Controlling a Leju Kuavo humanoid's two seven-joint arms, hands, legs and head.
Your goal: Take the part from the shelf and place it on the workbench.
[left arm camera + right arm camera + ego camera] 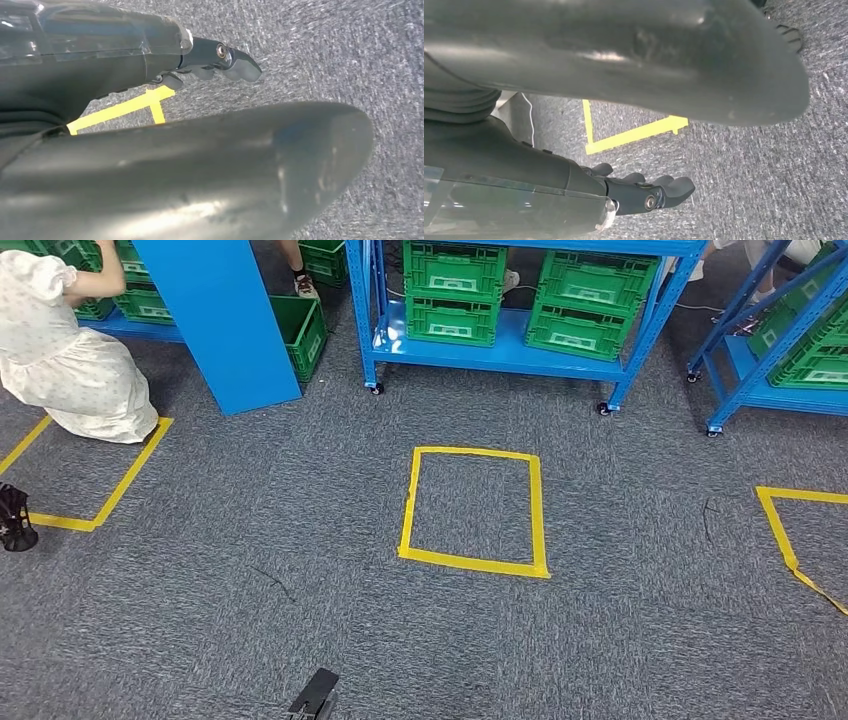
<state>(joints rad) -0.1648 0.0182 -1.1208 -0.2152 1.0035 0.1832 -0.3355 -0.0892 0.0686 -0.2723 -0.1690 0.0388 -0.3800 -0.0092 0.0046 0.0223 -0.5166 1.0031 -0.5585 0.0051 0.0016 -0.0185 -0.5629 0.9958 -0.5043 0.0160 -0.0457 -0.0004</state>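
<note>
Grey carpet floor (300, 540) spreads across the head view. At its far edge stands a blue metal shelf on castors (500, 352), its lowest level carrying green slatted plastic crates (452, 292); the part cannot be made out among them. A person in a pale dress (70, 350) bends at the left. A square of yellow tape (475, 510) lies mid-floor. The left hand (220, 57) and the right hand (644, 192) hang over carpet, fingers loosely apart, holding nothing

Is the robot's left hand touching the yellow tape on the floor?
Apart. The left wrist view shows the left hand hanging in the air, holding nothing, with the yellow tape lying flat on the grey carpet well beyond its fingers.
</note>
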